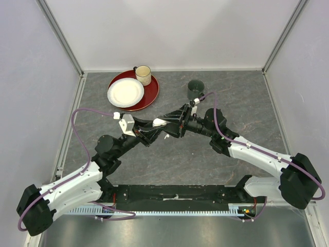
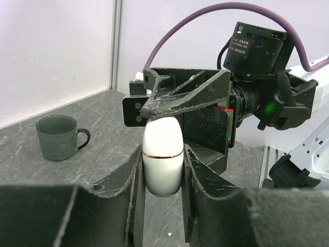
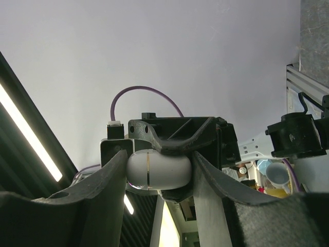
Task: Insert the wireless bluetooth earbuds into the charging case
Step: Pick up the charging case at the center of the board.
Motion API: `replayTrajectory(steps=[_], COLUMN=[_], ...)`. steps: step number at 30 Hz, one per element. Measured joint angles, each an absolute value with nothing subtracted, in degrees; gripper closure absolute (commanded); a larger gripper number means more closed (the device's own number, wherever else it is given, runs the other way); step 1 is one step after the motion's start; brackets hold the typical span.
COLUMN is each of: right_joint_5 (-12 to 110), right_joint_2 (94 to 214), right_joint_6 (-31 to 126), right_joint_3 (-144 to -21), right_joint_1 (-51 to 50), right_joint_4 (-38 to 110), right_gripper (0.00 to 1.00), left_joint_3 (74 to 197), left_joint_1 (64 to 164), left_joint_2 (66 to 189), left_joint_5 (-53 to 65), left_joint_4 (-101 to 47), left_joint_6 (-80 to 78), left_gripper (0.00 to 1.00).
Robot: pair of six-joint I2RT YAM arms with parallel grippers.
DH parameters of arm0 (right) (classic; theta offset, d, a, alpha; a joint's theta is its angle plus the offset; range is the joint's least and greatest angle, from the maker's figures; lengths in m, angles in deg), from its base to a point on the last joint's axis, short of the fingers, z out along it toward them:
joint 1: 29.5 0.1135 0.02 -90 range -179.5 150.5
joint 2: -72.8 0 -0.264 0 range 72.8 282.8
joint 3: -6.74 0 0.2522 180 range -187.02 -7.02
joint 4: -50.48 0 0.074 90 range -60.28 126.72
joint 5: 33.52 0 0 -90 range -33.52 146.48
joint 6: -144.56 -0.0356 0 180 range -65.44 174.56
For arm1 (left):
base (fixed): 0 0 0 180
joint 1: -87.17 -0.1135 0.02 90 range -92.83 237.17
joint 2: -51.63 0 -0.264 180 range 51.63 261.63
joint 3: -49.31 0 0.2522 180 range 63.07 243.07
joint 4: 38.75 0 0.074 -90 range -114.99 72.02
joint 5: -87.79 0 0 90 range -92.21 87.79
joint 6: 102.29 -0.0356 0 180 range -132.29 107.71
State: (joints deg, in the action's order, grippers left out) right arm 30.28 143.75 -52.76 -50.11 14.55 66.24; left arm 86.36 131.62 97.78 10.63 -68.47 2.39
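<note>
Left tool [image 2: 163, 186], from eight o'clock, and right tool [image 3: 158, 177], from three, both pinch the charging case [image 1: 159, 122]; one earbud seen just below.

The case [image 2: 163, 157] between my left fingers [image 2: 134, 195] is smooth, glossy white plastic, with a thin shiny gold line round its middle. These fingers are matt black plastic, rough and scuffed pale along the edges. My right fingers [image 3: 110, 180] look the same. Left of my left fingers, the mug [image 2: 57, 137] is dark grey-green with a dull, satin glaze. The table [image 2: 31, 170] beneath them looks like mottled grey stone, matt. The cable [image 2: 205, 13] above has a smooth purple sheath.
</note>
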Motion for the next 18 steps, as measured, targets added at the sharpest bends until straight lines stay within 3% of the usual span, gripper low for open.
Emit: replayTrajectory(steps=[7, 14, 18], right_joint_5=[30.5, 30.7, 30.9], right_joint_2=[143.7, 143.7, 143.7], right_joint_6=[-52.8, -52.8, -52.8], right_joint_3=[-49.8, -49.5, -49.5], right_joint_1=[14.7, 14.9, 15.0], right_joint_4=[66.2, 66.2, 66.2], right_gripper=[0.85, 0.85, 0.85], left_joint_3=[86.4, 86.4, 86.4], left_joint_1=[131.6, 131.6, 131.6], left_joint_2=[97.9, 97.9, 98.0], left_joint_5=[10.6, 10.5, 10.5], left_joint_4=[-68.4, -68.5, -68.7], left_joint_6=[2.4, 2.4, 2.4], left_gripper=[0.59, 0.62, 0.57])
